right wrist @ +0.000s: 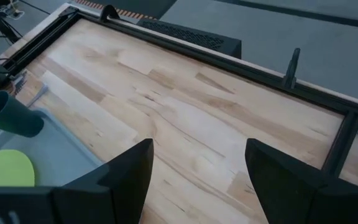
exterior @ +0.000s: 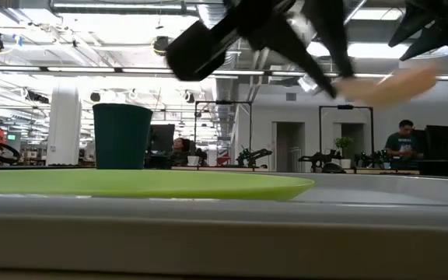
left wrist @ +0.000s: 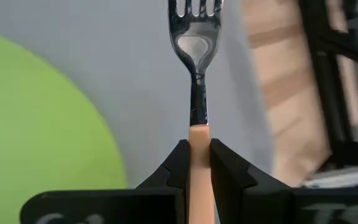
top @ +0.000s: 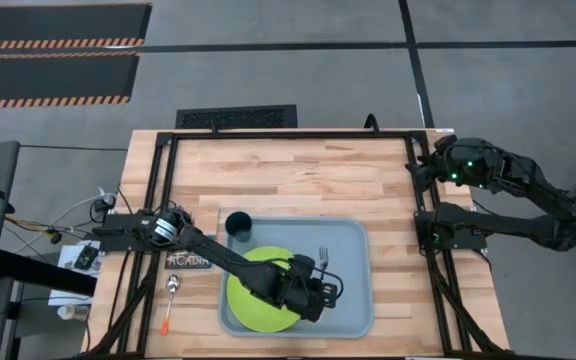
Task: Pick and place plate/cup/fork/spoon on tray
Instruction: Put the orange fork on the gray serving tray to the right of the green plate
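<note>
One fork point(left wrist: 195, 43) is seen, with silver tines and a slim orange handle, and its handle is clamped between the closed fingers point(left wrist: 229, 177) of the left hand point(top: 325, 284); it is held over the bare floor of the tray point(top: 353, 300), at about three o'clock from the plate point(top: 253, 300), with the tines point(top: 322, 253) pointing toward twelve o'clock in the high view. From table height the fork appears only as a pale orange blur near the top of the frame, so whether it touches the tray cannot be told. One round lime-green plate is lying flat in the tray's left half, partly covered from above by the left arm. One dark teal cup point(top: 237, 225) is standing upright at the tray's eleven-o'clock corner; whether it sits inside the rim or just beside it is hard to make out. One spoon point(top: 172, 300), with a silver bowl and orange handle, is lying on the desk point(top: 298, 180) at nine o'clock from the tray, below a small card point(top: 188, 260). The right hand point(right wrist: 197, 180) is parked at the desk's two-o'clock corner, fingers spread wide and holding nothing.
</note>
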Available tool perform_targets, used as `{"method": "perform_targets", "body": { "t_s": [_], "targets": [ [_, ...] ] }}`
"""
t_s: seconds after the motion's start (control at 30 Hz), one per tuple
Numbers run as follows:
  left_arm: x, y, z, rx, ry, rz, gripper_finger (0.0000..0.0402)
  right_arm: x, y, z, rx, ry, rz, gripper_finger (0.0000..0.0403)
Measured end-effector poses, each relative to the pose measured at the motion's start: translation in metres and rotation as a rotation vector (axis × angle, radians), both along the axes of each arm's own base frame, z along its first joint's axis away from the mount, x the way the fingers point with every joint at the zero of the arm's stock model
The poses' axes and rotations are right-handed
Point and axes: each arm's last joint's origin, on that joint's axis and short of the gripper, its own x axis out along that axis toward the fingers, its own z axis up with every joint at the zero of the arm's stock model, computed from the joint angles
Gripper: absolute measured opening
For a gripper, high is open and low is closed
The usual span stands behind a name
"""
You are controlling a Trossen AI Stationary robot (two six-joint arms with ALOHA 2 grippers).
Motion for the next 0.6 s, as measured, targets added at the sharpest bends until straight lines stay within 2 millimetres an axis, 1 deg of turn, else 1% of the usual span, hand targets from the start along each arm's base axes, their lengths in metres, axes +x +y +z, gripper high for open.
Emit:
{"method": "perform_targets", "body": {
  "t_s": [0.2,0.43,0.6],
  "targets": [
    [-0.0041,0.0043,-0.0048,-0.007,0.058,0.031,0.0023,-0.0015,0.0007,-0.0016,0.007,0.02,0.001,0.0281],
    [-0.003,0.005,-0.0047,-0.006,0.06,0.008,0.0022,-0.0016,0.0007,-0.0016,0.008,0.019,0.001,0.0281],
    [-0.0031,0.0066,-0.0047,0.015,0.056,0.028,0.0022,-0.0016,0.0007,-0.0016,0.009,0.019,0.0,0.0281]
  ]
}}
